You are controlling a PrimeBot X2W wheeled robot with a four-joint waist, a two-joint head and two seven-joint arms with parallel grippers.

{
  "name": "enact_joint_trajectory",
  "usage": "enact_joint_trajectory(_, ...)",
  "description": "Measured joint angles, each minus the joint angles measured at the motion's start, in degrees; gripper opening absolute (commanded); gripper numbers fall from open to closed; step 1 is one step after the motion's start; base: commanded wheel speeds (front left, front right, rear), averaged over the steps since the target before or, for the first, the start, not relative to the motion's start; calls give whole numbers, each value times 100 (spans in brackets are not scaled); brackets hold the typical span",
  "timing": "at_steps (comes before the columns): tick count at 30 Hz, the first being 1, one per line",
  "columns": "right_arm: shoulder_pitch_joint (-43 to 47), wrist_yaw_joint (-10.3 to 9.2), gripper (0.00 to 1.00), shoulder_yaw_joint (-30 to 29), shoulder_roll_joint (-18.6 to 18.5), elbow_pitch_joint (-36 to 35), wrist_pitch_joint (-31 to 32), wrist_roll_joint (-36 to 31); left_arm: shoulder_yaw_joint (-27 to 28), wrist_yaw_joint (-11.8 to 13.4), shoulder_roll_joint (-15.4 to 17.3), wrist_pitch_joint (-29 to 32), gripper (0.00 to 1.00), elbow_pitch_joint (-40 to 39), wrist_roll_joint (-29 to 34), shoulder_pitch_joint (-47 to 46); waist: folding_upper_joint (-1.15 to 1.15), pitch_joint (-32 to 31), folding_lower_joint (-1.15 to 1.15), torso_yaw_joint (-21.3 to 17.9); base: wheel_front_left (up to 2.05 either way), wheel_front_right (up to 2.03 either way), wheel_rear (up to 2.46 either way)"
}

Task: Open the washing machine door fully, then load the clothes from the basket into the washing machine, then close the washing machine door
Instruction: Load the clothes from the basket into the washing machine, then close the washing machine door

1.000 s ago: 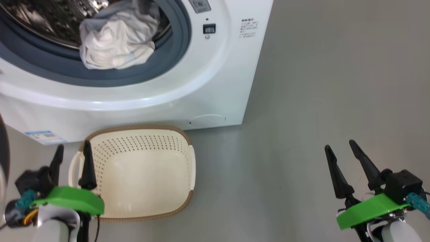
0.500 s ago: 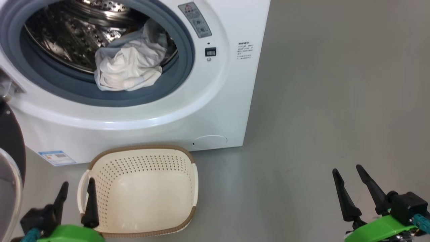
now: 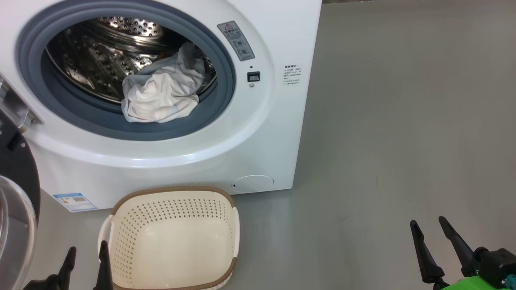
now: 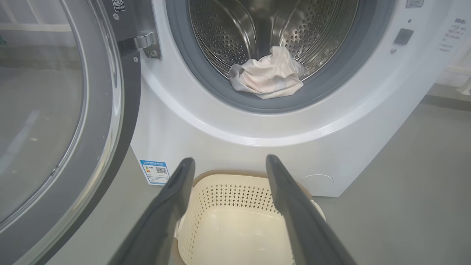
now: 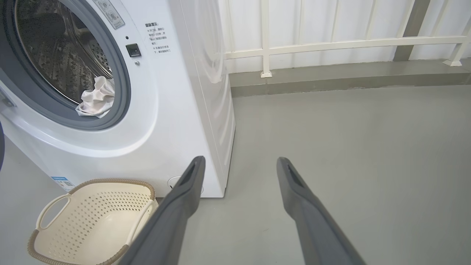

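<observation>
Both sets of jaws gape, empty. The door (image 3: 19,171) stands swung out left, near the left gripper (image 3: 88,249), well apart from the right gripper (image 3: 428,222).

Door (image 4: 130,110) swung open at left edge, glass facing out, hinge on the machine's left side. Washing machine (image 4: 235,125) front-on, steel drum (image 4: 257,25) exposed. Clothes (image 4: 266,75): pale crumpled bundle at the drum's front lip, lapping onto the grey gasket (image 4: 220,92). Blue label (image 4: 156,172) at the machine's lower left corner. Basket (image 4: 235,195) on the floor (image 4: 404,206) beside the machine's base. Left gripper (image 4: 229,159) at the basket's left edge, fingers spread wide.
</observation>
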Motion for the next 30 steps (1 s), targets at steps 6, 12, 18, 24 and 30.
enact_joint_trajectory(6,0,1,100,-4,10,-8,0,0,-4,0,-12,0,100,-12,10,20,0,-15,0,11,0,0,0)
enact_joint_trajectory(12,1,1,100,-7,14,-10,0,0,-32,0,-12,1,100,-31,26,26,0,-41,0,38,0,0,0)
enact_joint_trajectory(18,1,1,100,-7,18,-31,0,0,-33,0,-12,0,100,-35,26,26,0,-26,0,62,-20,20,0)
enact_joint_trajectory(24,0,1,100,-5,21,-45,0,-1,-37,0,-12,0,100,-69,25,26,0,18,0,76,-99,99,0)
enact_joint_trajectory(30,0,1,100,-4,36,-47,0,-1,-35,0,-11,0,100,-83,25,26,0,44,0,79,-126,126,0)
